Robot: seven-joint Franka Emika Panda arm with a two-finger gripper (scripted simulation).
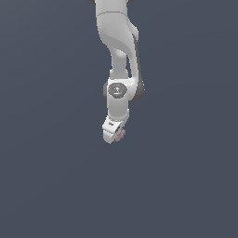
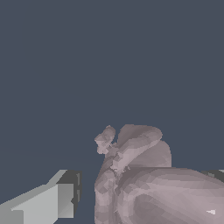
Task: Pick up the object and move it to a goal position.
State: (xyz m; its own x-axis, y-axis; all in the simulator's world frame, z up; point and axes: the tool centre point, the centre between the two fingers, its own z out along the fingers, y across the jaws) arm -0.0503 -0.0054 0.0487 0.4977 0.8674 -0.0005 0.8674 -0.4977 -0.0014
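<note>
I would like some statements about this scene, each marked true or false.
1. The pink object is right at the gripper. True.
2. The object is bright green. False: it is dusty pink.
3. The object looks lumpy and irregular. True.
4. Two arms are in the exterior view. False: only one arm is seen.
5. In the exterior view the object is larger than the gripper. False: only a small pink bit shows beside the gripper.

The knobbly mauve object [image 2: 140, 175] fills the near field, a small lump jutting from its far end. One grey finger [image 2: 48, 203] sits beside it, seemingly not touching; the other is hidden.
</note>
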